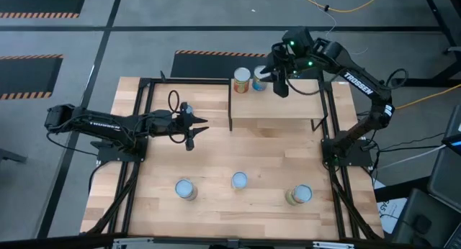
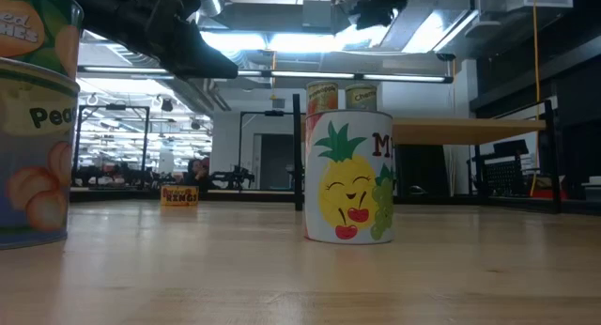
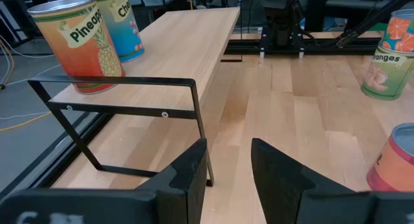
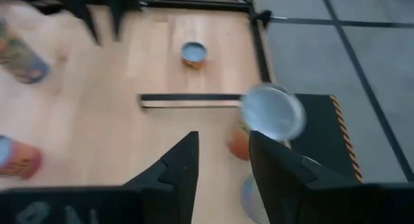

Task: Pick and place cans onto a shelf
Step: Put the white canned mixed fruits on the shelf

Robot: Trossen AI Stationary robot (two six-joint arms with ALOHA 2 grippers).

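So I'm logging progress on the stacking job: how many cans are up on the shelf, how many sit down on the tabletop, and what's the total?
Cans on the shelf: 2, the can and its neighbour
Cans on the tabletop: 6, at and
Total cans: 8

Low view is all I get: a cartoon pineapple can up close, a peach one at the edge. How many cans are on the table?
Observer: Six cans, five near the front of the table and a small one farther back at the left.
Operator: And on the shelf?
Observer: Two, side by side at its back left corner: a Pineapple can and a blue-labelled can.
Operator: Where are the tools?
Observer: The right tool hangs open above the shelf beside the blue-labelled can; the left tool waits, open and empty.
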